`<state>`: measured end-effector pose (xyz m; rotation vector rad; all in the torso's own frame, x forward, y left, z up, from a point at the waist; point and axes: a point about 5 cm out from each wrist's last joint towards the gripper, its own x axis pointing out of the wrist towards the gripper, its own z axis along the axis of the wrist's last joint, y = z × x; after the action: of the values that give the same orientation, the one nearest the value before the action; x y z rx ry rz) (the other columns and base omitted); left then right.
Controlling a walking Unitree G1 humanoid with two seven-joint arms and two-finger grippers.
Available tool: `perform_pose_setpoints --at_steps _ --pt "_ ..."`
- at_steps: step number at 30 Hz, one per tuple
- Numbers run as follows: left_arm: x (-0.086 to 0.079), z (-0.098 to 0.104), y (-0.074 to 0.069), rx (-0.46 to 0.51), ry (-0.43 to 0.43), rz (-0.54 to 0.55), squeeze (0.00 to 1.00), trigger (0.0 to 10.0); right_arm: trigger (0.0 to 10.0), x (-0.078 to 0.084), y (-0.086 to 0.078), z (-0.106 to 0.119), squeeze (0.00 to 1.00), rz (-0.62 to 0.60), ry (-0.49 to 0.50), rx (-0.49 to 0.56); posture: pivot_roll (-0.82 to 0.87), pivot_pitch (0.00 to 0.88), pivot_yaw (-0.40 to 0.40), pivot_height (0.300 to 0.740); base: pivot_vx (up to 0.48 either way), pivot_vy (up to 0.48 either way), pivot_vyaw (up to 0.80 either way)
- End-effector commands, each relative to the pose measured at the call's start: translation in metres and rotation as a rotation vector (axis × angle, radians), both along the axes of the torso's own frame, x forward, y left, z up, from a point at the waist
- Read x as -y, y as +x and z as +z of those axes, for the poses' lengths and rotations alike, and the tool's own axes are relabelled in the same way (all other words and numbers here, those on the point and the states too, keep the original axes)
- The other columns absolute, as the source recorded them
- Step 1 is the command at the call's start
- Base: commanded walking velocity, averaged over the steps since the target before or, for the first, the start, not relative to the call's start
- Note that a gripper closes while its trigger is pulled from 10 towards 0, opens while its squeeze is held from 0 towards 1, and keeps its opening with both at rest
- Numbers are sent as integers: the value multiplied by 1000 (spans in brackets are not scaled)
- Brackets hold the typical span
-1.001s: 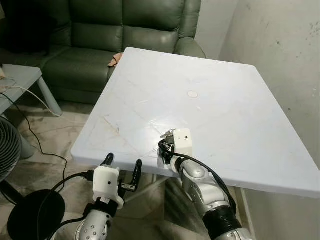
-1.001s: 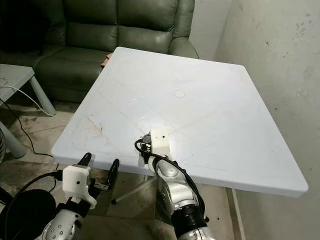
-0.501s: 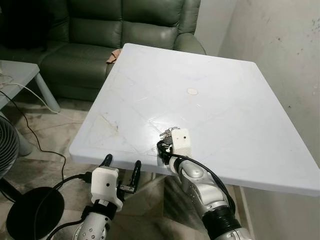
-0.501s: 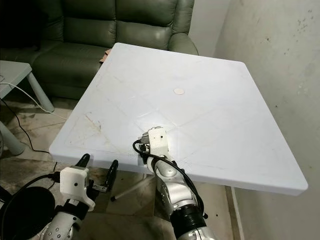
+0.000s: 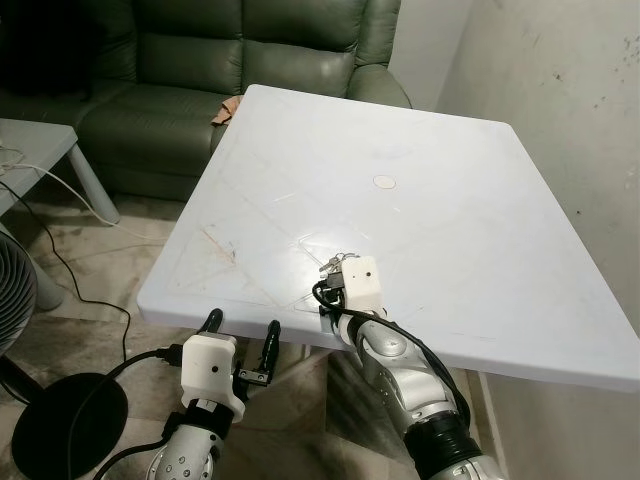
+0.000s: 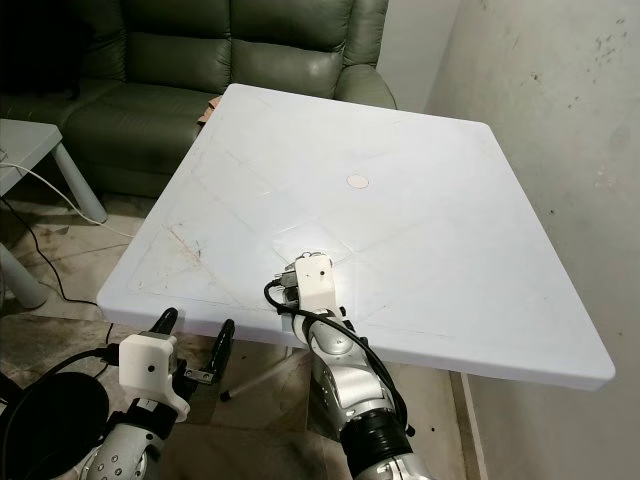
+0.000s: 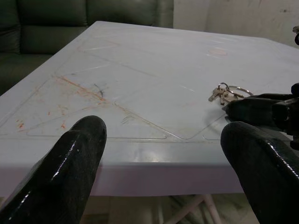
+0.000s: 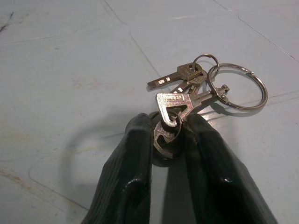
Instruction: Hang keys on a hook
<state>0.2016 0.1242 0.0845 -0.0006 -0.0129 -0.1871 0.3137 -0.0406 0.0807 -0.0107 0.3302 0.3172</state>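
Here the keys (image 8: 187,100) lie on the white table (image 5: 480,230), one key head pinched between the two black fingers (image 8: 133,172) of the right gripper (image 8: 169,135); the rest of the bunch and its ring fan out just beyond the fingertips. The right gripper sits low near the table's front edge. The left gripper (image 5: 240,335) sits just in front of that edge, to the left of the right arm, fingers spread wide and empty. A green sofa (image 5: 230,60) stands beyond the table's far side.
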Motion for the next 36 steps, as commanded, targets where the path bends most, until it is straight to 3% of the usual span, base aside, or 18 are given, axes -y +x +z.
perform_pose_setpoints --at_steps 1,21,27,31,36 --pt "1 1 0 2 9 -2 0 10000 0 -6 2 7 0 11 13 21 26 51 -101 740 0 0 0" --pt "2 1 1 3 11 -1 0 10000 0 -7 4 12 0 7 15 69 27 46 -104 740 0 0 0" --pt "2 1 2 4 12 6 0 10000 0 -4 6 19 0 -13 102 82 26 46 -105 740 0 0 0" --pt "1 2 5 9 9 14 0 10000 0 7 13 33 0 -69 201 135 23 43 -104 740 0 0 0" --pt "0 3 10 16 7 27 0 10000 0 27 26 59 0 -139 134 292 18 38 -100 740 0 0 0"
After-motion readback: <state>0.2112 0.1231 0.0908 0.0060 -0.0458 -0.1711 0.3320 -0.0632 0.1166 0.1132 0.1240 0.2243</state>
